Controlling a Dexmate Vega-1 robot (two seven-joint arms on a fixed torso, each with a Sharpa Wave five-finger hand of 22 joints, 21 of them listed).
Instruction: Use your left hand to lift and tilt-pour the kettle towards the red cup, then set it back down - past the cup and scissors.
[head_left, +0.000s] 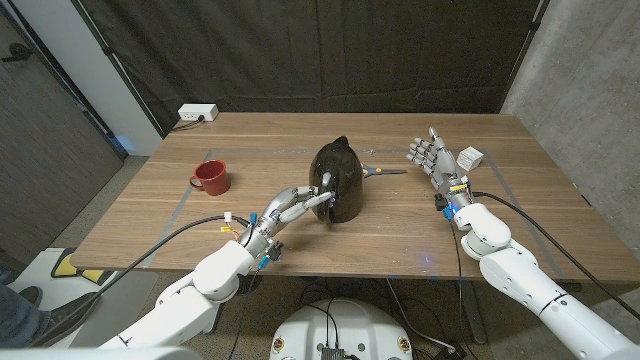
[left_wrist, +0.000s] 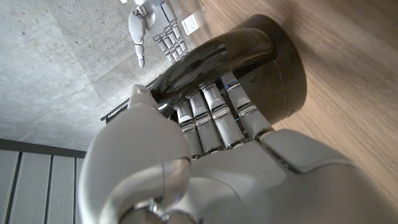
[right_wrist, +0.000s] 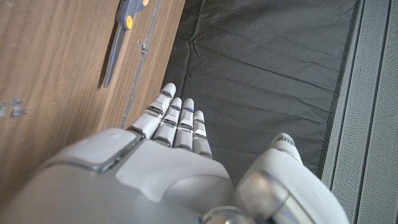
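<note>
Kettle (head_left: 337, 178) upright on table (head_left: 461, 260) | left hand (head_left: 295, 205) fingers wrapped round its handle | right hand (head_left: 435, 158) open, empty

the left arm reached in from the near left, its robot hand (head_left: 296, 204) extended toward the table's middle. in the left wrist view that left robot hand (left_wrist: 205, 134) had its fingers (left_wrist: 214, 112) wrapped around a dark handle, thumb alongside. the right arm stretched along the right side, its right robot hand (head_left: 433, 156) raised, fingers (right_wrist: 177, 118) straight, close together and holding nothing.
</note>
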